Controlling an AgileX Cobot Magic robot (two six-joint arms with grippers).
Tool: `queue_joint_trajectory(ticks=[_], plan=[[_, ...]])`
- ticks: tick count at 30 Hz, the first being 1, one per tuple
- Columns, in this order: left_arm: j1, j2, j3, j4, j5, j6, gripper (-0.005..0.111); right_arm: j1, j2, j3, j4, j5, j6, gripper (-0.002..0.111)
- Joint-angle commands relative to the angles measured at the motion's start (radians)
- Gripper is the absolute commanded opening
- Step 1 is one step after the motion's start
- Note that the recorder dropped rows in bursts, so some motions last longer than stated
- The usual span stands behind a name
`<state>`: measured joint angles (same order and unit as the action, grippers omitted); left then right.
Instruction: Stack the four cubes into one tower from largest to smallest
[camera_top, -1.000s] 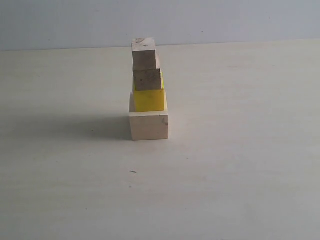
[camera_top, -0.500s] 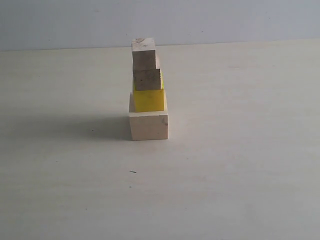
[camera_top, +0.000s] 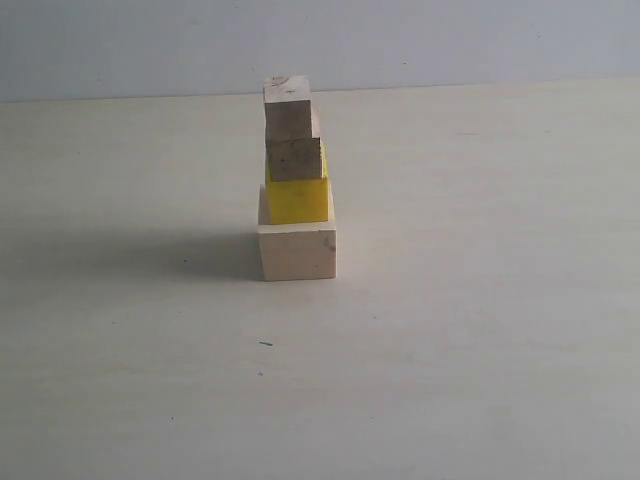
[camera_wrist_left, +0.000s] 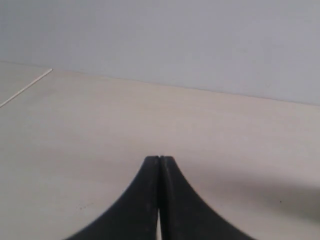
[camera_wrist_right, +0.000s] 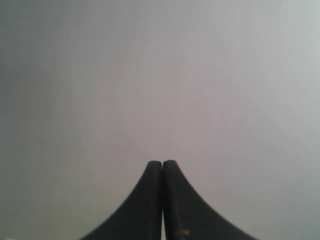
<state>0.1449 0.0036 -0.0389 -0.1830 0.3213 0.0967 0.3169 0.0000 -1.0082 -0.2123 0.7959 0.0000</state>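
Note:
In the exterior view the tower stands upright on the table, left of centre. Its base is the largest pale wood cube (camera_top: 298, 251). On that rests the bright yellow cube (camera_top: 298, 200), then the speckled bare wood cube (camera_top: 295, 159), then the top pale wood cube (camera_top: 288, 108). Neither arm shows in the exterior view. My left gripper (camera_wrist_left: 159, 159) is shut with nothing in it, over bare table. My right gripper (camera_wrist_right: 162, 163) is also shut and empty, facing a plain grey surface. The edge of a cube shows at the right edge of the left wrist view.
The pale table (camera_top: 480, 300) spreads all around the tower, with a grey wall (camera_top: 450, 40) behind it. A long shadow (camera_top: 130, 255) falls to the tower's left. A tiny dark speck (camera_top: 266, 343) lies in front of the tower.

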Motion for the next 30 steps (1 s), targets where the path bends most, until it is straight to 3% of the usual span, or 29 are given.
queue_joint_trajectory(ticks=[1,20,25,30], plan=[[-0.035,-0.004,0.039,0.017,-0.018,-0.005,0.000,-0.003,0.000,-0.004,-0.001,0.002,0.007,0.000],[-0.065,-0.004,0.039,0.071,0.035,-0.008,0.000,-0.003,0.000,-0.004,-0.001,0.002,0.007,0.000],[-0.065,-0.004,0.039,0.074,0.035,-0.106,0.000,-0.003,0.000,-0.004,-0.001,0.002,0.007,0.000],[-0.065,-0.004,0.039,0.074,0.039,-0.097,0.000,-0.003,0.000,-0.004,-0.001,0.002,0.007,0.000]])
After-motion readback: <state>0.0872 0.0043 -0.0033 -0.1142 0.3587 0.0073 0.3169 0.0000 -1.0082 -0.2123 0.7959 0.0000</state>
